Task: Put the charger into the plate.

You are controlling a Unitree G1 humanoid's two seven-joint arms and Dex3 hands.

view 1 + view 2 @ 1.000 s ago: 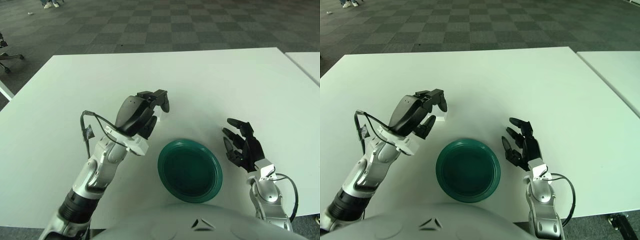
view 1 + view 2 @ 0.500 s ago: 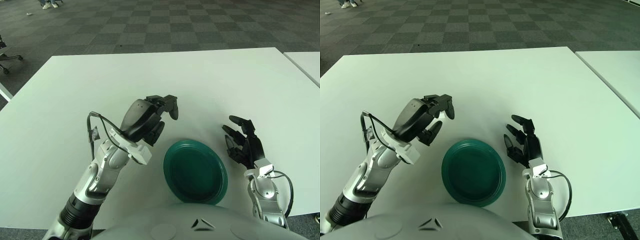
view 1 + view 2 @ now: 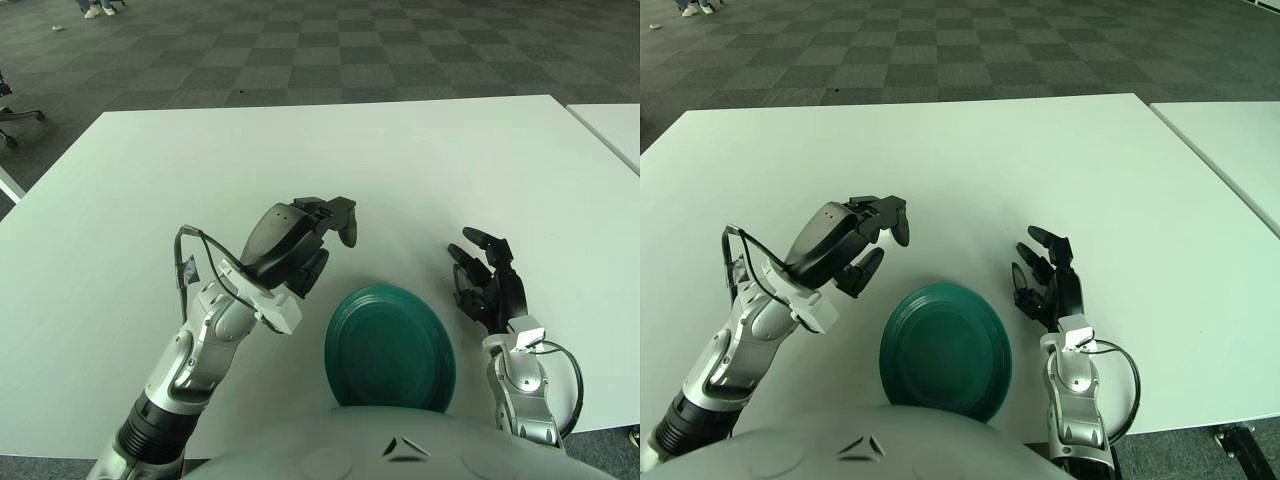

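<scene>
Plate [image 3: 390, 350] lies right of left robot hand [image 3: 295, 245].

On the table [image 3: 420, 160] the plate [image 3: 390, 349] sits at the near edge, between the left robot hand [image 3: 300, 245], just left of and behind it, and the right robot hand [image 3: 488, 285], just to its right.

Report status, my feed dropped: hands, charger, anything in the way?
Left hand just up-left of the plate. Right hand open, right of plate. Charger not in sight, possibly hidden by left hand. Plate bare, nothing blocking.
</scene>
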